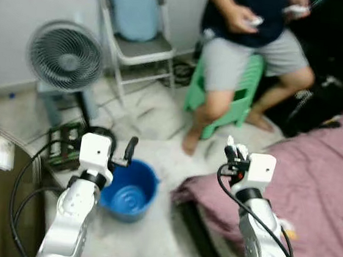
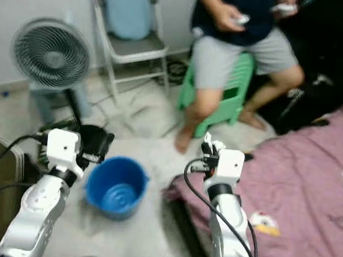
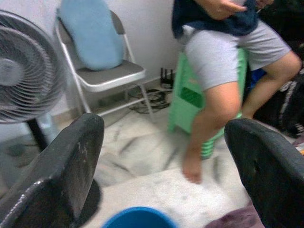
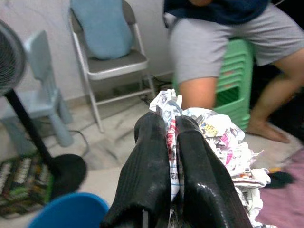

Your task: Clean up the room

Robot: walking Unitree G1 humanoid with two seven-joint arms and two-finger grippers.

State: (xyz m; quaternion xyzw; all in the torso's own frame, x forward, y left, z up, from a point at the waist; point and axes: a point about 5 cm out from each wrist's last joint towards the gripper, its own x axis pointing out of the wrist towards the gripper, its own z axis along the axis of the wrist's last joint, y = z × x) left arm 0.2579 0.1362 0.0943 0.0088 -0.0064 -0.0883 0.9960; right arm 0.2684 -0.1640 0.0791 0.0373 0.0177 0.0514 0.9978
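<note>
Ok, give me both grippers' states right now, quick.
Left gripper: open, holding nothing, above the blue bucket.
Right gripper: shut on crumpled newspaper, beside the bed's edge.

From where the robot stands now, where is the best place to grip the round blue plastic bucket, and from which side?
Best the upright rim of the blue plastic bucket, from above. It stands open-mouthed on the floor, so one finger can probably go inside and one outside. The open left pincer hangs nearest; the right pincer is shut on crumpled newspaper.
</note>
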